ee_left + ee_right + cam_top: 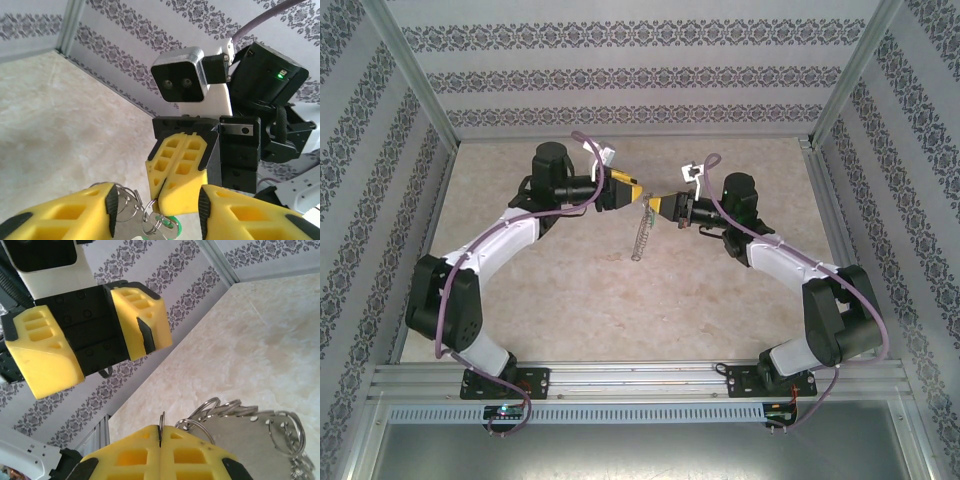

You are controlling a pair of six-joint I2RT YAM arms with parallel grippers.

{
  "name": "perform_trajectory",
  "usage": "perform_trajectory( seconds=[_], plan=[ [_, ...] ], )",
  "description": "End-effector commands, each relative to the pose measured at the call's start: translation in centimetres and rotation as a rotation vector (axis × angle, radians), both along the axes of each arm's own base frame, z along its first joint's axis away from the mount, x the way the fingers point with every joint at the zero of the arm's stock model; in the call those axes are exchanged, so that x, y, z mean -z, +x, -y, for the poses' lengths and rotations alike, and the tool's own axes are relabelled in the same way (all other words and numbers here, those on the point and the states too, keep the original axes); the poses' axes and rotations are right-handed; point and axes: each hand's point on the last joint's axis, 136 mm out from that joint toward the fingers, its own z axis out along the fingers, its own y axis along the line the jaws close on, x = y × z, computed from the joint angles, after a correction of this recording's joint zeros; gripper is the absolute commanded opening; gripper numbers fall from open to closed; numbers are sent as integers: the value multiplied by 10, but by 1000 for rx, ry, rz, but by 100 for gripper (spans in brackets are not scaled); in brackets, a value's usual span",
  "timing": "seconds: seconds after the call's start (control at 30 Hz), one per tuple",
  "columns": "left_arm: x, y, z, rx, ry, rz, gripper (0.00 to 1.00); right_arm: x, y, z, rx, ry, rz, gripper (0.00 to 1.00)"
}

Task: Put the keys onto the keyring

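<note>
Left wrist camera showed the left gripper [156, 207] partly open, its yellow fingers apart and clamping nothing. Between them sat the right gripper [160, 437], clenched tight, its two fingers pressed together on the thin wire of the keyring [640, 235]. A cluster of small silvery rings and flat metal bits [250, 432] bunched just to the right of those closed tips in the right wrist view. The green-headed key [170, 223] lay low between the left gripper's fingers, among the small rings; whether it touched either finger could not be told. From the top external camera, both grippers met over the middle of the table [570, 290], and the keyring dangled edge-on beneath them, trailing toward the near side.
</note>
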Motion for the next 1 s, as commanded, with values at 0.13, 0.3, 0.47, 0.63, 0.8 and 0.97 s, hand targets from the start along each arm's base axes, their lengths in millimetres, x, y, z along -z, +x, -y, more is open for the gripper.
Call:
perform_trajectory(
  seconds=[0.13, 0.3, 0.47, 0.63, 0.8, 0.97],
  plan=[
    [13, -9, 2, 106, 25, -81, 41, -15, -3, -1, -75, -8, 72, 0],
    [18, -10, 5, 116, 31, -94, 41, -17, -1, 0, -74, -6, 73, 0],
    [23, -8, 8, 114, 33, -103, 42, -18, -1, 0, -74, -4, 73, 0],
    [23, -8, 13, 124, 27, -105, 42, -18, -2, -1, -76, -3, 74, 0],
    [25, -12, 20, 149, 25, -110, 41, -17, -1, -1, -74, -3, 74, 0],
    [24, -16, 24, 167, 16, -103, 37, -14, 0, 0, -71, -3, 69, 0]
  ],
)
